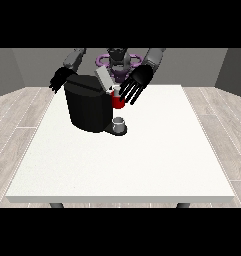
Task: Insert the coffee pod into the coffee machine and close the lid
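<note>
Matt black coffee machine (pixel 87 107); matt white table (pixel 142 160); wood-plank floor (pixel 17 115).

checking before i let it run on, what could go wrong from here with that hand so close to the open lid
The hand at the view's right hangs with spread fingers right by the raised lid and the red thing at the machine; it could knock the lid or push the coffee machine sideways. A grey thing stands at the machine's base and could be tipped.
</note>
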Robot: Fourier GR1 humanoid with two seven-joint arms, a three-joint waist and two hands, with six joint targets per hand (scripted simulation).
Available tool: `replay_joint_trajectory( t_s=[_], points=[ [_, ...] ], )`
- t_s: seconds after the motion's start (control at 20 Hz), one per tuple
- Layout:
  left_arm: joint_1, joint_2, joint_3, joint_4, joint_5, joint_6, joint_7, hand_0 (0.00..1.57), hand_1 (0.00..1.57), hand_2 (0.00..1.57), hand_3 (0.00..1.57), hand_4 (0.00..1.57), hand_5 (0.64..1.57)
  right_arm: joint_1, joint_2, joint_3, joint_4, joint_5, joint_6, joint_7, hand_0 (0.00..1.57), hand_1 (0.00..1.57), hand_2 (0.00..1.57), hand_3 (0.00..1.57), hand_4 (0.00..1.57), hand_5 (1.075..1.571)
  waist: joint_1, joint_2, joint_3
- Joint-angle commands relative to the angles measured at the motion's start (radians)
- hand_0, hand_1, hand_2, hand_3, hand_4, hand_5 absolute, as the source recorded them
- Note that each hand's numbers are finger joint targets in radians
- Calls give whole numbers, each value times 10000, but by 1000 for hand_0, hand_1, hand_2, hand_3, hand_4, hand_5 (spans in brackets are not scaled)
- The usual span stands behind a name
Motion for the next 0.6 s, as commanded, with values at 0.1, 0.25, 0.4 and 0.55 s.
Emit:
replay_joint_trajectory(
  t_s=[0.1,0.25,0.4,0.55],
  points=[
    [227,-810,-285,-211,-173,-158,555,0,0,0,0,0,1571,327,12,-113,648,112,-136,-227,0,0,0,0,411,1571,399,-651,-21],
    [150,-730,-164,-195,-113,-417,702,0,0,0,0,0,1571,573,285,-47,674,-103,-5,-577,0,0,0,0,381,1571,357,-814,-21],
    [1182,-551,-146,-156,-289,485,-118,0,0,0,0,0,1571,664,-184,-215,-69,-414,319,-142,0,0,0,0,405,1571,324,-848,-26],
    [1050,-696,-156,-368,-133,-310,296,0,0,0,0,0,1571,1248,-163,-281,321,-450,340,-385,0,0,0,0,434,1571,618,-1643,-22]
  ],
)
